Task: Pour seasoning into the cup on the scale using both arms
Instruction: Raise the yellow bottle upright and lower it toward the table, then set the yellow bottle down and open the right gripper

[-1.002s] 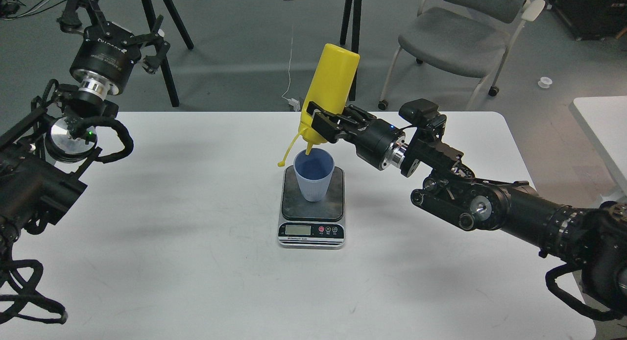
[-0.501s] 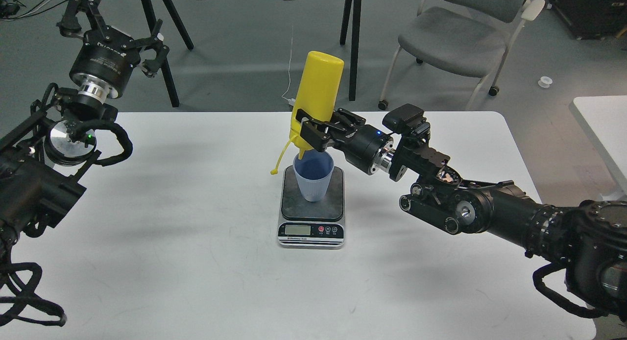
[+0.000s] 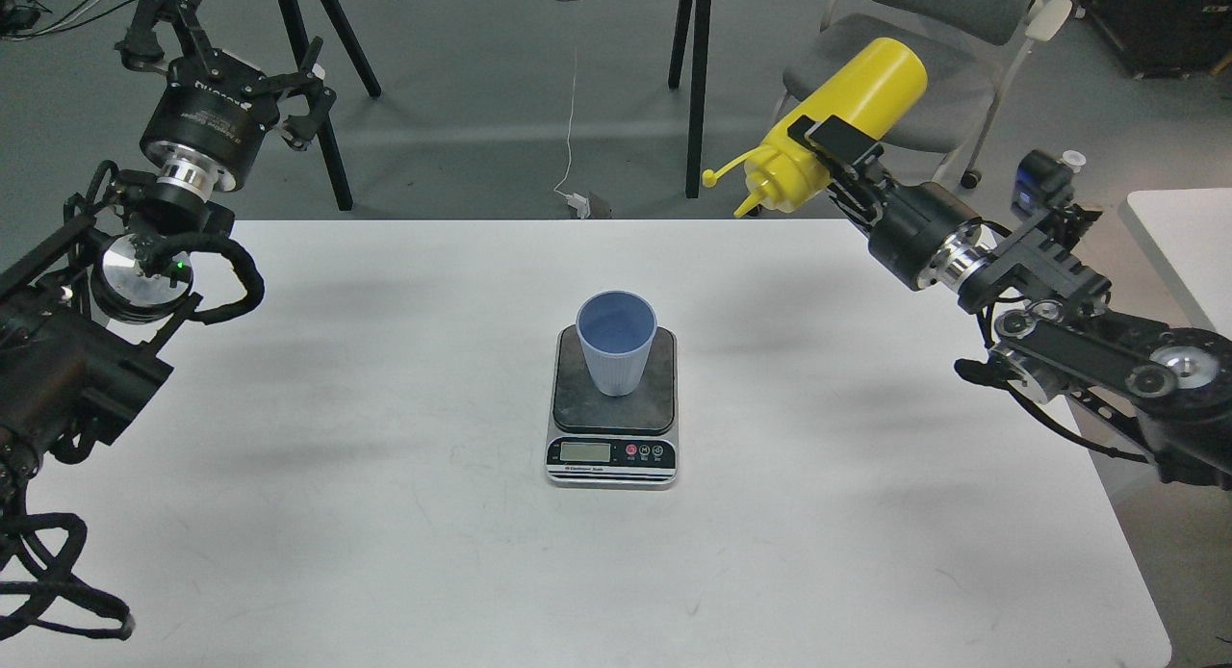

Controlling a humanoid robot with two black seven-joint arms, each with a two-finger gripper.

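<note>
Head view, then — where's the seasoning bottle (image 3: 835, 127)?

— Clamped in the right gripper (image 3: 830, 148), raised over the desk's (image 3: 385, 552) far right area, well apart from the cup (image 3: 616, 341) on the scale (image 3: 613, 427).

— Orientation?

— Long axis tilted, nozzle pointing down-left toward the cup. Left gripper (image 3: 226, 57) hangs spread, empty, much farther off.

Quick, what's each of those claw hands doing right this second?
Left gripper: open, holding nothing, raised at the table's far left.
Right gripper: closed on the yellow seasoning bottle, tilted, away from the cup.
</note>
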